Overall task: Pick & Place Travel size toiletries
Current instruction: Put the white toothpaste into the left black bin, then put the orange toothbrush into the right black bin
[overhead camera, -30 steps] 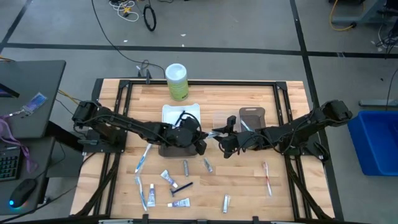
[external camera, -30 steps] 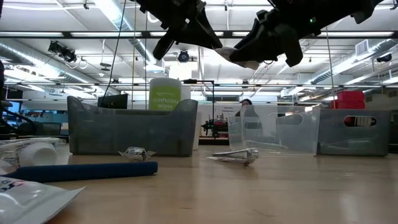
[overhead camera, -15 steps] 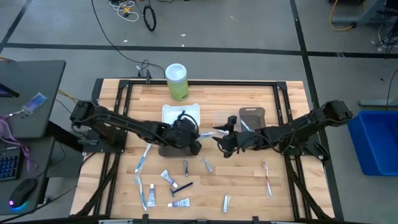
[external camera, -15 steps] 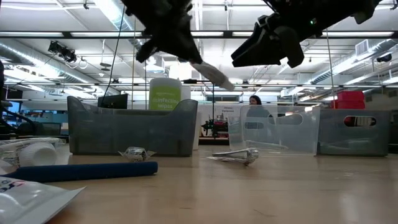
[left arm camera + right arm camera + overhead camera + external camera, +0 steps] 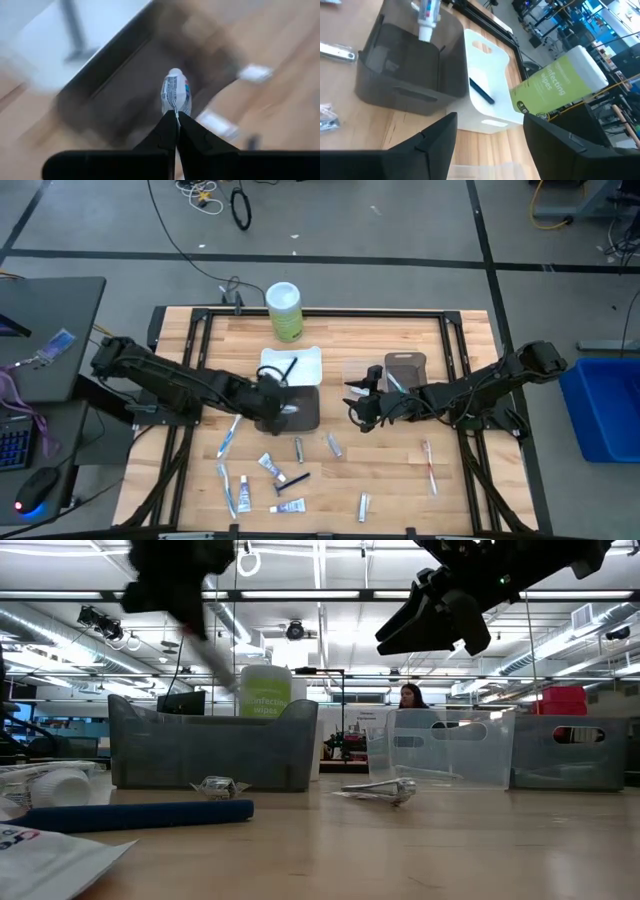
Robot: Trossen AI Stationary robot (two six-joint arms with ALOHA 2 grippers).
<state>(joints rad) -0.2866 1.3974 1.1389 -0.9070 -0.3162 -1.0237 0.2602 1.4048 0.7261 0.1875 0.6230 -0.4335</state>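
Left gripper (image 5: 176, 116): fingers pressed together on the flat crimped end of a small white toothpaste tube (image 5: 175, 92), held above the dark grey tray (image 5: 300, 408), cap end pointing away from the fingers.
Held tube from the right wrist view: white with blue print (image 5: 427, 17), hanging cap-down over the grey tray's open top (image 5: 400, 75).
Right gripper (image 5: 487, 145): fingers partly open, gripping nothing, raised off the table just beside the grey tray, on the side away from the left gripper; over a clear tray (image 5: 362, 372).
White tray (image 5: 487, 82): behind the grey tray, toward the far table edge, touching it, with one dark razor (image 5: 481, 91) lying inside.
Green-and-white canister (image 5: 284, 310): past the white tray, near the far table edge.
Loose toiletries: on the wood nearer the table's front edge than both grippers; a toothbrush (image 5: 229, 434) beside the left gripper, small tubes (image 5: 268, 465) and a dark razor (image 5: 293, 478) below it, little silvery tubes (image 5: 334, 445) between the grippers, a second toothbrush (image 5: 430, 464) well apart beneath the right arm.
Background: person (image 5: 410, 697) seen beyond the table in the low view.
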